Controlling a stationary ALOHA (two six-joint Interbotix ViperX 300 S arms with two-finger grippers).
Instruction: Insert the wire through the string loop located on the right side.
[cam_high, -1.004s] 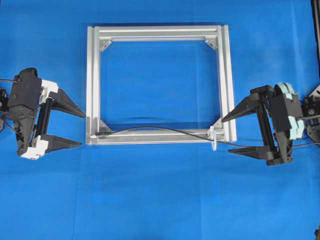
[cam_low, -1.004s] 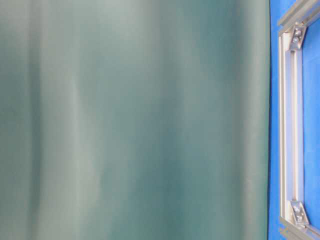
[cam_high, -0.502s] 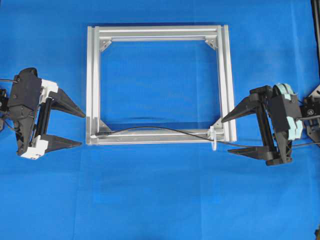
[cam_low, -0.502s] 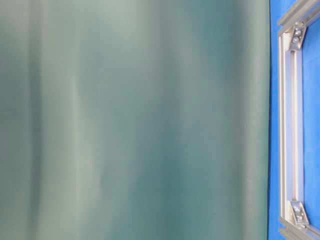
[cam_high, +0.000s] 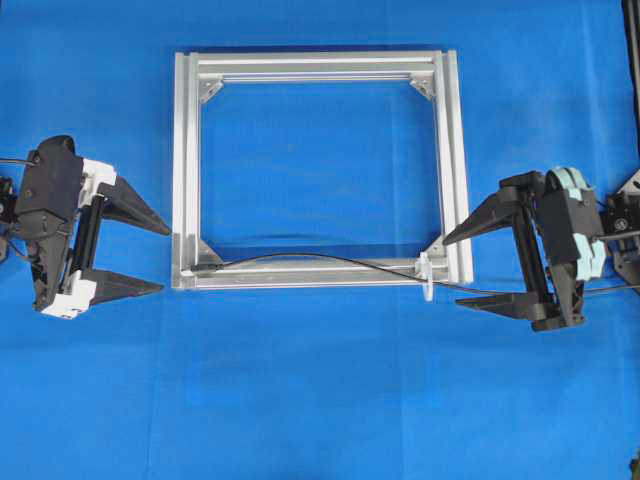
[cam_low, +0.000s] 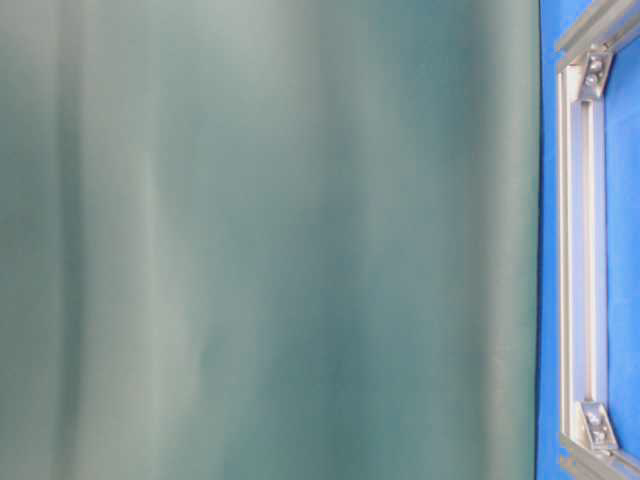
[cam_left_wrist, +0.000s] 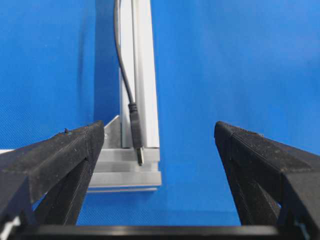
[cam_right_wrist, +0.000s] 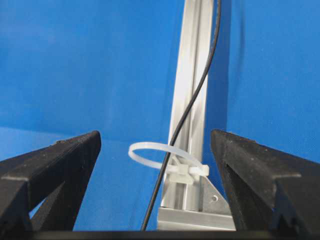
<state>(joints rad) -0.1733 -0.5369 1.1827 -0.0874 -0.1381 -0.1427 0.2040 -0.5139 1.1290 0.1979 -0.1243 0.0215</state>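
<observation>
Nothing has shifted over the last second: my left gripper (cam_high: 155, 258) and right gripper (cam_high: 458, 270) both sit spread wide and empty on opposite sides of the aluminium frame (cam_high: 185, 160), so I judge the threading finished. I count one wire (cam_high: 310, 257), lying along the frame's near rail and passing through the one string loop (cam_right_wrist: 160, 156) at its right corner, two grippers, one frame.

You have a square silver aluminium frame (cam_high: 315, 168) lying flat on the blue table cover (cam_high: 320, 390); triangular corner brackets (cam_high: 209, 90) sit inside its corners — behind the table hangs a plain green backdrop (cam_low: 270, 240).
</observation>
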